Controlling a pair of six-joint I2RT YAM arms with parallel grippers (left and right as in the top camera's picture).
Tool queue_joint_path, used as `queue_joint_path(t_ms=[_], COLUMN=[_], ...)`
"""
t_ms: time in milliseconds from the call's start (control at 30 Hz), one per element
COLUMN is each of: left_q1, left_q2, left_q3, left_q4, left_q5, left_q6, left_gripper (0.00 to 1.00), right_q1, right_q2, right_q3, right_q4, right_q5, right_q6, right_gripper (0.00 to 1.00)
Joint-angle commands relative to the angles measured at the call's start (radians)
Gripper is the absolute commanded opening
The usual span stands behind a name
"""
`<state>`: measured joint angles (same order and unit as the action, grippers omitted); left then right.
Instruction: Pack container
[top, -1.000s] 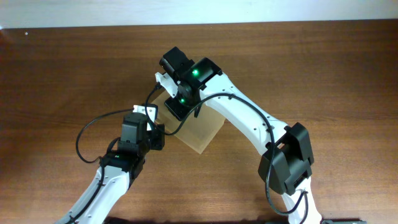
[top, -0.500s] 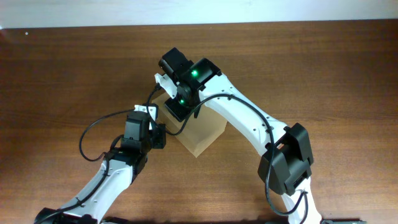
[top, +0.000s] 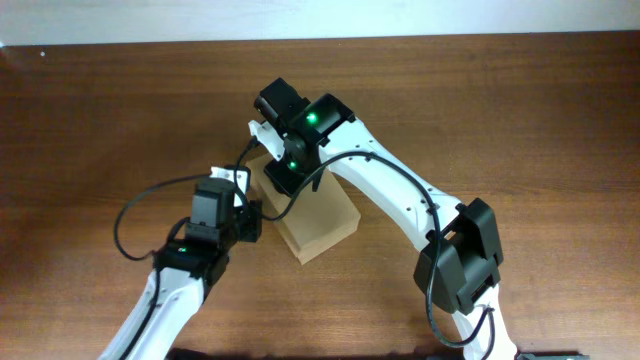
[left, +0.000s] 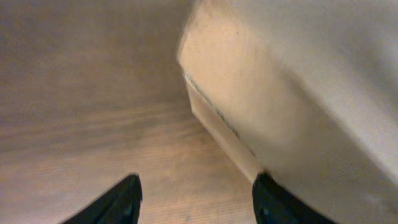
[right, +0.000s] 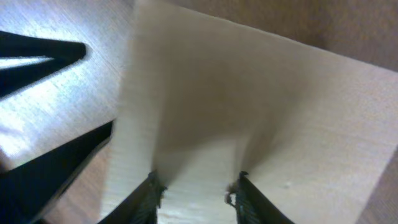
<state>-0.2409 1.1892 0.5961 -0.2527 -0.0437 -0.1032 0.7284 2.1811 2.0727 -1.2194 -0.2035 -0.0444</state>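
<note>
**Light cardboard box, hemmed in by both pincers at mid-frame**

The container (top: 322, 228) lies at the centre of the overhead view on the brown surface (top: 500, 100), turned at a slant, its lid flap down as far as can be seen. It is plain tan cardboard, so it is probably light and fairly stiff along its edges, while the broad panels and the flap likely give under pressure. The wood looks smooth, and a sideways push would probably slide the box rather than tip it. The safest hold is likely across a wall or a folded edge, not the middle of a panel.

The left pincer (left: 198, 186) stands wide and holds nothing. In its own view the box fills the upper right, and the right-hand fingertip sits just against the box's lower edge. The right pincer (right: 196, 183) hangs over the box's upper end, its fingers partly spread with pale cardboard showing between them. Whether the tips touch the panel cannot be told.
</note>
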Motion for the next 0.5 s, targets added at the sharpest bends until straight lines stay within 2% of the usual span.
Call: queue_joint_path(t_ms=[0, 267, 467], left_q1=[-0.005, -0.005, -0.005], left_q2=[-0.085, -0.204, -0.312], left_q3=[0.1, 0.212, 0.271], left_q4=[-0.074, -0.284, -0.347], left_q5=[-0.075, -0.21, -0.294], left_q6=[0.086, 0.135, 0.135], left_gripper=[0.59, 0.59, 0.59], right_q1=[0.027, -0.003, -0.026], right_q2=[0.023, -0.014, -0.045], right_q3=[0.054, 0.252, 0.461], right_q4=[-0.016, -0.121, -0.262], right_q5=[-0.027, 0.01, 0.125], right_q6=[0.001, 0.0, 0.0], right_gripper=[0.44, 0.48, 0.55])
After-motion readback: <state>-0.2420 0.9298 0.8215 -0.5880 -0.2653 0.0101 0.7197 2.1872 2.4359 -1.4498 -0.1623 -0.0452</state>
